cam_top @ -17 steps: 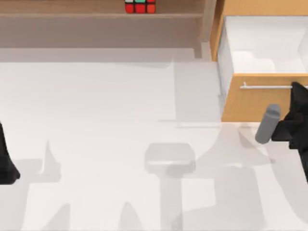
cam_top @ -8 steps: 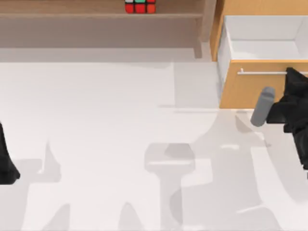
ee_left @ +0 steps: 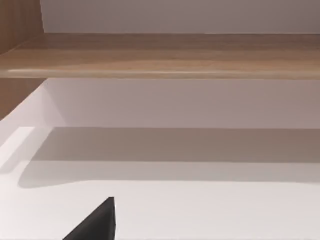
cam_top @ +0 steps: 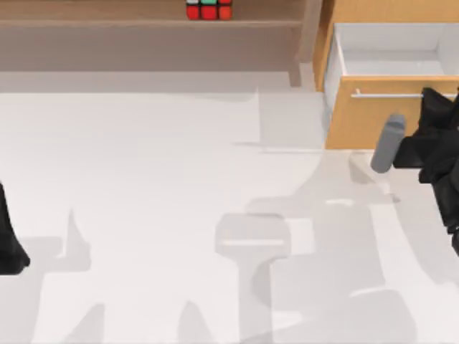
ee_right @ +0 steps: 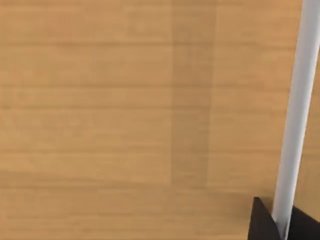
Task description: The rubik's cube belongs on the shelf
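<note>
The rubik's cube point(cam_top: 209, 9) rests on the light-brown shelf point(cam_top: 107, 23) at the back of the table, its red stickers facing me. No gripper is near the cube. My right gripper point(cam_top: 432, 98) is at the orange-wood drawer cabinet on the right, shut on the metal bar handle point(cam_top: 387, 94) of the half-open drawer point(cam_top: 358, 118). In the right wrist view the handle point(ee_right: 295, 125) runs down between the black tips of the right gripper point(ee_right: 280, 226). My left arm point(cam_top: 10, 244) is parked at the table's left edge.
The drawer's white inside point(cam_top: 391, 50) still shows behind its front panel. The shelf's upright post point(cam_top: 310, 32) stands just left of the cabinet. The shelf board point(ee_left: 165, 55) spans the left wrist view above white table.
The drawer front has slid toward the back, into the cabinet, and my right gripper has gone with it on the handle. Cube and left arm have not moved.
</note>
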